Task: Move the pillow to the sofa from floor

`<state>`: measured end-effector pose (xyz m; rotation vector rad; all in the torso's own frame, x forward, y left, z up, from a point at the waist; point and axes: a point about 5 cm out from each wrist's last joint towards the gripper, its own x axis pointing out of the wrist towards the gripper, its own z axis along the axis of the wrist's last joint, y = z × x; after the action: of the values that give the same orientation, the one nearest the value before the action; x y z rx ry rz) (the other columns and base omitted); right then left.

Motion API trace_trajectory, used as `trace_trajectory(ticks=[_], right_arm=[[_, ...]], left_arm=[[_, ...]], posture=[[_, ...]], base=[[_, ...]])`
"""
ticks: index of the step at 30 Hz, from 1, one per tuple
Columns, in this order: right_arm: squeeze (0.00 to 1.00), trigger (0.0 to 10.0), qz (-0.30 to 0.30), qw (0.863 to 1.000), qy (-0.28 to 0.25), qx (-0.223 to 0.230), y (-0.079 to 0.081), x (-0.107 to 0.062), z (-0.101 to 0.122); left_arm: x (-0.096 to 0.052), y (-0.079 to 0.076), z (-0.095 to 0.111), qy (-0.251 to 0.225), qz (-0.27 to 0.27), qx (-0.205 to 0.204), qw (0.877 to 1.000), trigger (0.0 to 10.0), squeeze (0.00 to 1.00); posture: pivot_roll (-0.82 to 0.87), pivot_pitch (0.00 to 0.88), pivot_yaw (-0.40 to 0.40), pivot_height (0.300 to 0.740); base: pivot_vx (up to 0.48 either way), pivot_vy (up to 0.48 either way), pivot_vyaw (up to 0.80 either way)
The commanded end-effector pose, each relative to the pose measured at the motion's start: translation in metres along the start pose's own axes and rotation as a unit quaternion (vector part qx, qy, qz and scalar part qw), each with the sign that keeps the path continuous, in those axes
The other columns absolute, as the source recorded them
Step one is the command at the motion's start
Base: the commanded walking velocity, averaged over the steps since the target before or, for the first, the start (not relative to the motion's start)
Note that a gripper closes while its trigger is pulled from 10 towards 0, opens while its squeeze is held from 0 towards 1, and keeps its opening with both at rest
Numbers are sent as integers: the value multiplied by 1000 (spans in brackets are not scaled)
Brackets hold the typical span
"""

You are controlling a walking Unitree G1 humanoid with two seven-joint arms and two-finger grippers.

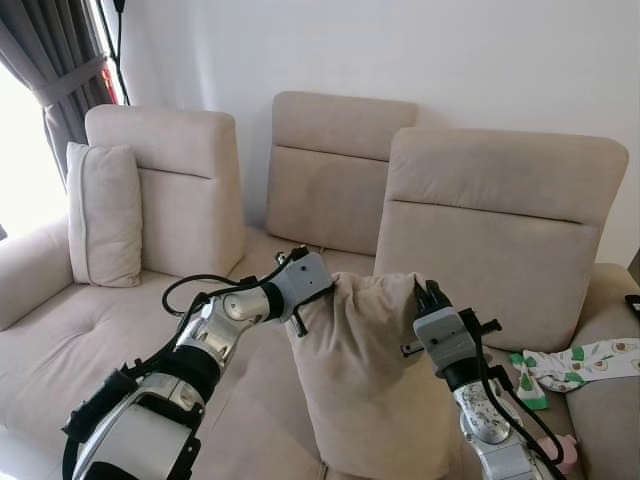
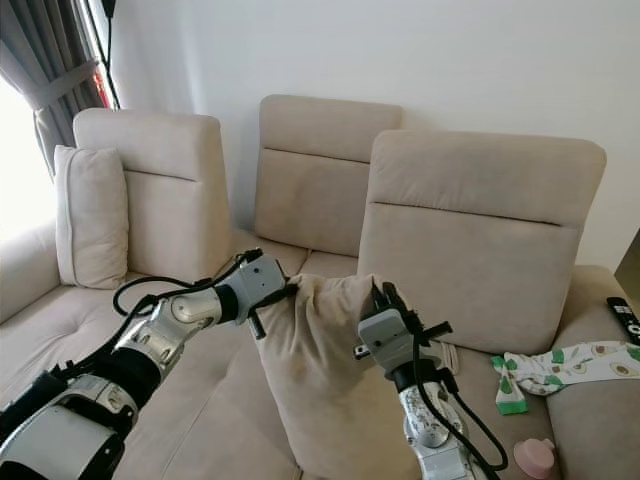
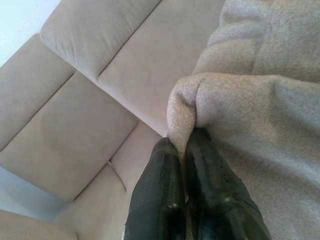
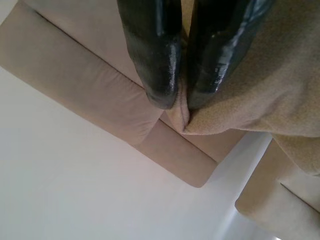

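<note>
Beige upholstery took up most of the head views: a sofa [image 1: 330, 180] with three separate back cushions stood against a plain white wall [image 1: 420, 50], and a grey curtain [image 1: 60, 70] hung at ten o'clock beside a bright window. A second cushion [image 1: 104, 215] stood upright on the seat at nine o'clock, leaning against the leftmost back cushion. At four o'clock, on the seat near the armrest, lay a white cloth printed with green shapes [image 1: 585, 362], and a small pink object [image 2: 535, 458] sat near it at five o'clock.

At the centre the pillow [image 1: 365, 380] stood on the sofa seat, held up by its two upper corners between the arms, its body sagging down toward six o'clock. It was clear of the floor and in front of the middle and right back cushions.

The left gripper [image 1: 330, 283] was at the pillow's upper left corner; in the left wrist view its two black fingers [image 3: 165, 185] were pressed together with a fold of the fabric pinched between them. The right gripper [image 1: 425, 290] was at the upper right corner; in the right wrist view its fingers [image 4: 157, 60] were likewise clenched on the pillow's seam edge, with the sofa back and white wall beyond them
</note>
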<state>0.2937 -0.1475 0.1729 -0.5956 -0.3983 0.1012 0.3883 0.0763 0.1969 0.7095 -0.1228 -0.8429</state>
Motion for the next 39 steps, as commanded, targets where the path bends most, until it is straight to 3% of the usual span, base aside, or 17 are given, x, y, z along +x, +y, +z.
trace_trajectory(ticks=[1,5,6,14,15,17,18,23,24,25,26,28,29,31,32,34,39], right_arm=[[0,10000,26,1000,0,11,12,1,2],[0,10000,29,1000,6,12,14,0,1],[59,10000,29,999,7,12,15,-1,1],[0,10000,31,999,8,12,16,-1,1],[835,10000,31,999,9,13,16,-1,1],[835,10000,31,999,9,14,16,-1,1],[1000,10000,32,999,9,15,17,-1,1],[1000,10000,34,999,19,14,17,0,-2],[996,10000,34,999,27,10,17,0,-4],[996,10000,34,999,37,6,17,0,-7],[416,10000,32,998,50,1,16,0,-10],[416,10000,30,998,57,-2,15,0,-12],[224,10000,25,997,67,-8,14,0,-15],[224,10000,20,996,81,-13,12,0,-19],[0,10000,16,995,100,-19,10,-1,-25],[0,10000,1,991,135,-26,6,-3,-36],[0,10000,-28,986,162,-34,-2,-3,-43]], left_arm=[[7,5,31,-61,-2,43,997,10000,0],[9,2,33,-67,-9,45,997,10000,0],[10,0,35,-72,-13,45,996,10000,0],[14,-6,40,-85,-24,50,995,10000,0],[15,-8,42,-92,-28,49,994,10000,325],[15,-8,43,-96,-30,47,994,10000,325],[15,-9,45,-101,-29,45,993,10000,1000],[16,-8,52,-124,-16,48,991,10000,1000],[16,-7,54,-132,-10,48,990,10000,0],[16,-7,57,-141,-1,49,989,10000,0],[15,-5,59,-151,9,48,987,10000,0],[15,-4,61,-157,15,46,986,10000,0],[14,-2,63,-163,26,46,985,10000,0],[13,1,65,-170,36,43,984,10000,0],[12,3,66,-175,45,40,983,10000,0],[11,6,67,-181,58,37,981,10000,0],[10,7,68,-186,65,34,980,10000,0]], posture=[[45,0,57,740],[47,0,58,740],[46,0,59,740],[45,0,61,740],[46,0,62,740],[46,0,62,740],[46,0,62,740],[47,0,61,740],[47,0,60,740],[47,0,61,740],[47,0,60,740],[47,0,60,740],[50,0,59,740],[50,0,59,740],[53,0,58,740],[56,0,57,740],[58,0,56,740]], base=[[0,0,0],[0,0,0],[0,0,0],[0,0,0],[0,0,0],[0,0,0],[0,0,0],[0,0,0],[0,0,0],[0,0,0],[0,0,0],[0,0,0],[0,0,0],[0,0,0],[0,0,0],[0,0,0],[0,0,0]])
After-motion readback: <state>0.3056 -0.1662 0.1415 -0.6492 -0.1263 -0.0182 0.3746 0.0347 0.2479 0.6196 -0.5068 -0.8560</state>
